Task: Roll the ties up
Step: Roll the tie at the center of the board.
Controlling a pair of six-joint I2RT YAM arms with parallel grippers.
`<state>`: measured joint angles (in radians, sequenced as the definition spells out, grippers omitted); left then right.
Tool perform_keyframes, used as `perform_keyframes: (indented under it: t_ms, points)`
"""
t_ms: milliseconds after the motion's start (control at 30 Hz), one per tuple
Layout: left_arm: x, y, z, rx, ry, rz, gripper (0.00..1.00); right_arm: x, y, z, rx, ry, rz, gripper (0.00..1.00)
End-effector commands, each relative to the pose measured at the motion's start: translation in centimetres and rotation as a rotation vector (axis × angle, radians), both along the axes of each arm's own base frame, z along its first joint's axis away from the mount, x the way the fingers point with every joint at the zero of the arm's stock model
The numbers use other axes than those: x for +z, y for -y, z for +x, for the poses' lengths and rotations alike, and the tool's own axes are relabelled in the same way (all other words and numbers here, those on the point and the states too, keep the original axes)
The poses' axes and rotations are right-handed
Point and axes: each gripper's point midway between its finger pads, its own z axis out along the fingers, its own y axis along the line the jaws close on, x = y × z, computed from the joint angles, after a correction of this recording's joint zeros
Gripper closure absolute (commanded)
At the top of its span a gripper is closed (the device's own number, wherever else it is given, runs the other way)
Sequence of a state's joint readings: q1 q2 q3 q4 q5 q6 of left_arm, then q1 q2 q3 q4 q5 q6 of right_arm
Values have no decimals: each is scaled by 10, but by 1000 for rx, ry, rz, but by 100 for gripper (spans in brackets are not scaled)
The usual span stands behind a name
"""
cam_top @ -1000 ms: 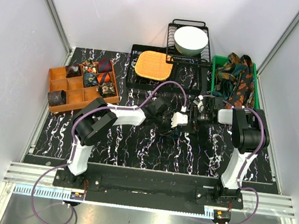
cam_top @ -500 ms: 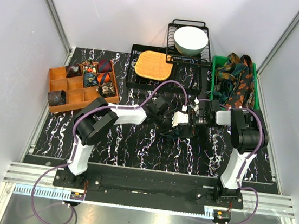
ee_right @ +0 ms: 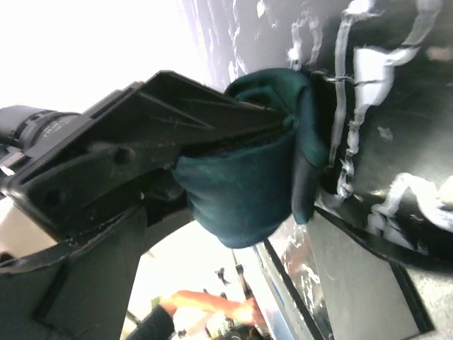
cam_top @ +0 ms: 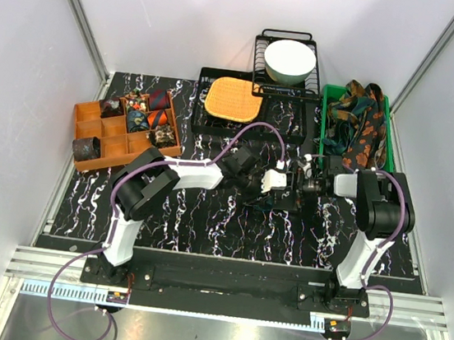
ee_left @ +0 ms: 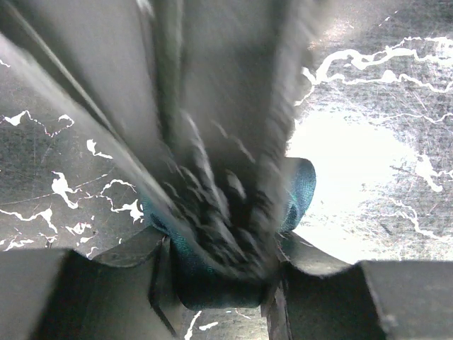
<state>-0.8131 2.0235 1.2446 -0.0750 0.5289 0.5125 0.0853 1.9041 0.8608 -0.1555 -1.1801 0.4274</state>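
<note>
A plain dark teal tie [ee_right: 244,191], rolled into a coil, sits low over the marbled table at centre. My left gripper [ee_left: 219,262] is shut on the tie [ee_left: 212,283], one black finger on each side of the coil. In the top view the left gripper [cam_top: 277,186] and right gripper [cam_top: 302,182] meet tip to tip. My right gripper [ee_right: 226,244] stands open wide, its fingers either side of the coil without pressing it. Blurred dark parts hide the top of the coil in the left wrist view.
An orange divider box [cam_top: 93,112] at the left holds several rolled ties [cam_top: 138,118]. A green bin [cam_top: 327,93] at the back right holds loose patterned ties [cam_top: 364,120]. A black tray [cam_top: 290,132] carries an orange mat [cam_top: 234,98]. Behind it a white bowl [cam_top: 288,60] sits in a wire rack.
The right gripper has opened wider and drawn back a little from the left gripper; its arm swung out to the right. The left gripper kept its hold on the coil.
</note>
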Motion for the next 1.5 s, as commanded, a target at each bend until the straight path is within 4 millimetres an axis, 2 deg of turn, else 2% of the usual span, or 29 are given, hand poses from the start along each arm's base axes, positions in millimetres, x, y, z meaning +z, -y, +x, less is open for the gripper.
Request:
perform_keyframes:
  t_ms: [0, 33, 67, 100, 200, 267, 433, 500, 600, 767, 900, 1100, 1233, 1400, 1467]
  points:
    - [-90, -72, -46, 43, -187, 335, 100, 16, 3, 29, -140, -3, 44, 0]
    - [-90, -72, -46, 42, -185, 336, 100, 22, 2, 40, -151, 65, 75, 0]
    - [-90, -72, -45, 44, -184, 335, 100, 21, 0, 38, -179, -17, 103, 0]
    - [-91, -72, -45, 43, -186, 335, 100, 27, -1, 43, -180, 33, 132, 0]
    - [-90, -71, -43, 45, -186, 330, 100, 18, 0, 41, -214, -39, 121, 0]
    - [-90, -71, -43, 47, -189, 332, 100, 20, 3, 44, -223, 29, 73, 0]
    - [-92, -73, -44, 53, -197, 330, 100, 15, 4, 45, -214, 10, 59, 0]
    - [-91, -73, -43, 56, -195, 329, 100, 13, 2, 43, -199, -31, 53, 5]
    - [-90, -72, -42, 55, -198, 325, 100, 2, 5, 32, -139, 1, 0, 6]
    - [-91, -71, -42, 55, -201, 324, 100, 13, 3, 22, -78, 46, 54, 6]
    - [-90, -71, -43, 55, -207, 322, 100, 11, 1, 12, -35, 59, 66, 9]
    - [-90, -71, -42, 55, -212, 321, 100, 5, -3, 6, 6, 105, 42, 19]
    - [-89, -70, -42, 53, -213, 319, 100, -6, -7, 1, 22, 74, -8, 27]
    - [-89, -69, -43, 54, -217, 315, 100, -14, -6, 2, 27, 71, -54, 42]
    - [-89, -70, -43, 52, -217, 312, 100, -20, -4, 2, 23, 58, -88, 43]
